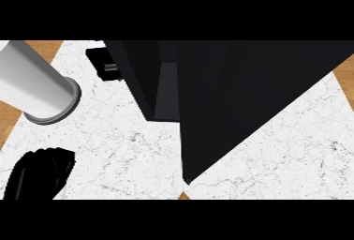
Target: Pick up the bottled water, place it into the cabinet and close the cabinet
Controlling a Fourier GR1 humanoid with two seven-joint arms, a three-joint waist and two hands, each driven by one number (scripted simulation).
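A black cabinet (pixel 228 93) fills the middle and right of the head view, and its lower corner tapers to a point near the counter's front edge. Its open inside shows on its left, beside the swung-out door. A tall white cylinder with a grey rim (pixel 38 84) stands on the counter at the upper left; I cannot tell whether it is the bottled water. My left hand (pixel 40 173) rests at the lower left, fingers up and relaxed, holding nothing. It is apart from both. My right hand does not show.
The white marble counter (pixel 124 150) has wooden floor showing past its left and right edges. A small black object (pixel 104 63) sits behind the cabinet's left side at the top. Bare counter lies between my left hand and the cabinet.
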